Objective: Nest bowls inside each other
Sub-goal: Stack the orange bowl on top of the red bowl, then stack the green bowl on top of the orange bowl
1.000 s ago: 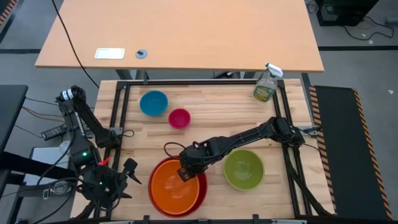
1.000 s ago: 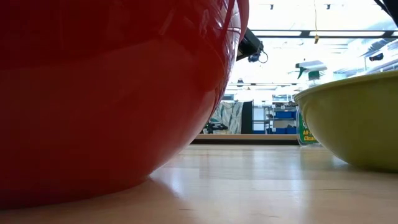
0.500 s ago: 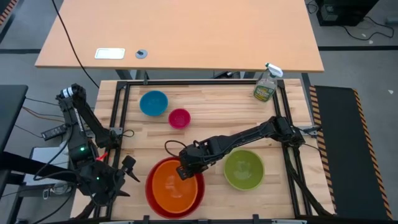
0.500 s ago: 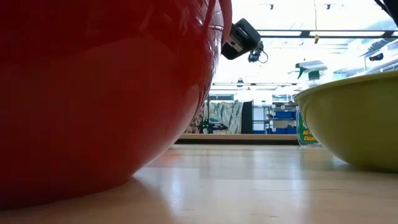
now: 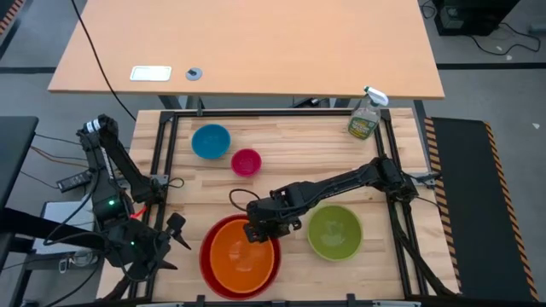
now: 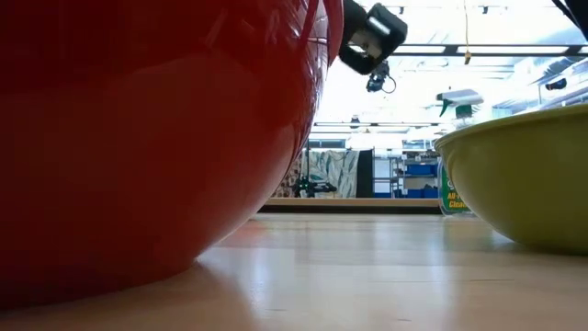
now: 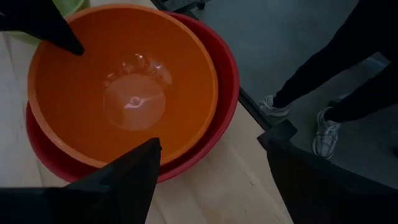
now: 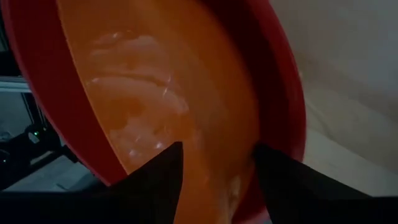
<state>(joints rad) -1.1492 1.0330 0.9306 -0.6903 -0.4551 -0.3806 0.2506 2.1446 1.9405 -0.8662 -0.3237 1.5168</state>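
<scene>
The orange bowl (image 5: 241, 260) sits nested in the large red bowl (image 5: 206, 256) at the table's near edge. My right gripper (image 5: 254, 230) hovers open over their far rim. In the right wrist view (image 8: 217, 180) one finger stands inside the orange bowl (image 8: 155, 93) and the other outside its wall. The lime green bowl (image 5: 334, 232) rests on its base to the right. The blue bowl (image 5: 211, 141) and the pink bowl (image 5: 246, 161) stand at the far left. My left gripper (image 5: 175, 232) waits open off the near left corner, also seen in its own wrist view (image 7: 211, 180). My right gripper straddles the orange bowl's far rim (image 8: 239, 155), coming from above and the far right and slanting down. I cannot tell whether either finger touches the rim.
A clear spray bottle (image 5: 365, 115) stands at the far right corner. A black frame (image 5: 162, 170) borders the wooden table. A person's legs and shoes (image 7: 323, 124) show on the floor beyond the near edge. Bare wood lies between the bowl groups.
The red bowl with the orange one in it has slid a little toward the table's left edge, then stopped. My right gripper has rolled about its wrist over the bowls' far rim and shows higher in the low view.
</scene>
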